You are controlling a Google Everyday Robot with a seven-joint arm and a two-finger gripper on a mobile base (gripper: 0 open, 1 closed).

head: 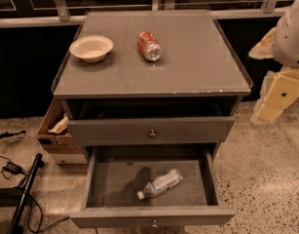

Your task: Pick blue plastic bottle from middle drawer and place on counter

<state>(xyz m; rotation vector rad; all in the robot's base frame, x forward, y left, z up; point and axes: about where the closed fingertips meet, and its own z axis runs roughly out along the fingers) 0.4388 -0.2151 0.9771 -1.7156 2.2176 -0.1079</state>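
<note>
The blue plastic bottle lies on its side on the dark floor of the open middle drawer, white cap toward the front left. The drawer is pulled out at the bottom of the cabinet, its knob on the front. The counter is the grey cabinet top above. My gripper hangs with the white and cream arm at the right edge of the camera view, beside the cabinet, level with the counter's front corner and well apart from the bottle.
A red soda can lies on its side and a white bowl stands on the counter's back left. The upper drawer is slightly out. A cardboard box sits left of the cabinet. Cables and a black pole lie on the floor.
</note>
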